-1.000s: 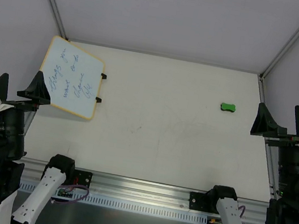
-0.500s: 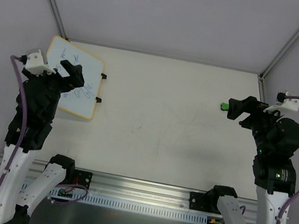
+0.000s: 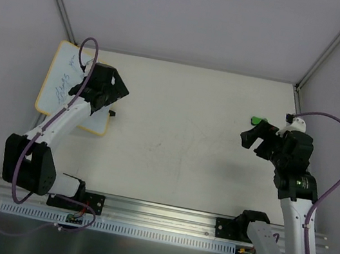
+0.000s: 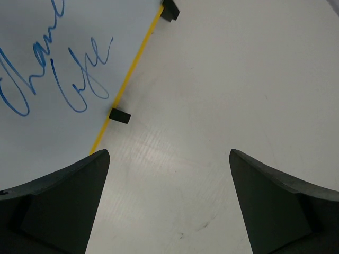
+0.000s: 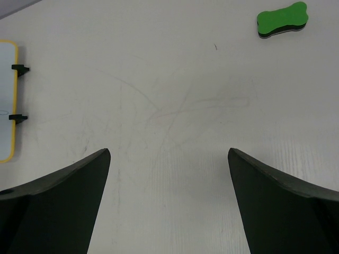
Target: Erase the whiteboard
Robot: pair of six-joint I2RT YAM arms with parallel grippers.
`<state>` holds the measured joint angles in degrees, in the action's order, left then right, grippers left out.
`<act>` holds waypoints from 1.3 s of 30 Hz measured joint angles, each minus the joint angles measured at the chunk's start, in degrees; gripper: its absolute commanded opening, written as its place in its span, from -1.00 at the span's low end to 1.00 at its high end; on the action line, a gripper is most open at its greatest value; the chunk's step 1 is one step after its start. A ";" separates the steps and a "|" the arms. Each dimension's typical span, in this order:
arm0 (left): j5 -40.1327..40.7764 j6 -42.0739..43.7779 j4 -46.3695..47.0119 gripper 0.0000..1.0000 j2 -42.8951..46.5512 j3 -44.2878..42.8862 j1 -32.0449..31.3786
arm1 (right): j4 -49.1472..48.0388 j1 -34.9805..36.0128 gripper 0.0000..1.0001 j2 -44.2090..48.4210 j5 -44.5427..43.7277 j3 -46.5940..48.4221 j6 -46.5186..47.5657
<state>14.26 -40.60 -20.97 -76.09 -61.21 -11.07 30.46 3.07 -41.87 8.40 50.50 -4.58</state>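
The whiteboard [image 3: 56, 85] lies flat at the table's far left, white with a yellow rim and blue handwriting. My left gripper [image 3: 121, 90] is open and empty, hovering over the board's right edge by its black clips. In the left wrist view the board [image 4: 47, 69] fills the upper left, with a clip [image 4: 119, 115] just ahead of my left finger; the open gripper [image 4: 169, 159] is over bare table. The green eraser [image 3: 259, 122] lies at the far right. My right gripper [image 3: 254, 141] is open and empty just near of it. The right wrist view shows the eraser [image 5: 282, 19] at upper right, beyond the open gripper [image 5: 169, 156].
The table [image 3: 180, 142] is off-white with faint scuff marks. Grey walls and metal frame posts [image 3: 326, 49] enclose it at the back and sides. An aluminium rail [image 3: 154, 219] runs along the near edge. The board's edge [image 5: 6, 100] shows at the left of the right wrist view.
Both arms have reached out from their folded pose by the sides. The left gripper moved right over the board's clip edge. The right gripper moved left and down near the eraser.
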 measured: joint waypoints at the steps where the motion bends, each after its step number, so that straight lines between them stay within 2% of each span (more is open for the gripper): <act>1: 0.31 -2.27 -0.66 0.97 -1.73 -0.24 -0.17 | 0.00 0.00 0.98 0.17 0.15 -0.31 -0.11; 7: 2.21 -13.22 -2.78 0.95 -10.86 -2.99 -2.16 | 0.17 0.00 0.98 0.90 1.88 -1.73 -0.50; 11: 4.52 -19.54 -4.70 0.73 -14.93 -3.48 -3.21 | 0.20 0.00 0.98 1.07 3.17 -2.56 -0.55; 17: 8.50 -27.21 -8.33 0.50 -20.02 -5.35 -3.23 | 0.26 0.00 0.98 1.05 4.81 -3.58 -0.48; 28: 13.49 -34.07 -12.46 0.24 -27.21 -11.63 -3.21 | 0.22 0.00 0.98 1.31 6.99 -4.46 0.70; 39: 13.94 -39.54 -16.39 0.17 -30.12 -11.72 -3.08 | 0.22 0.02 0.98 1.92 7.56 -5.14 2.32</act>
<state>28.21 -80.14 -37.36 -106.21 -72.93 -14.15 30.68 3.09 -39.94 15.97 45.36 -2.26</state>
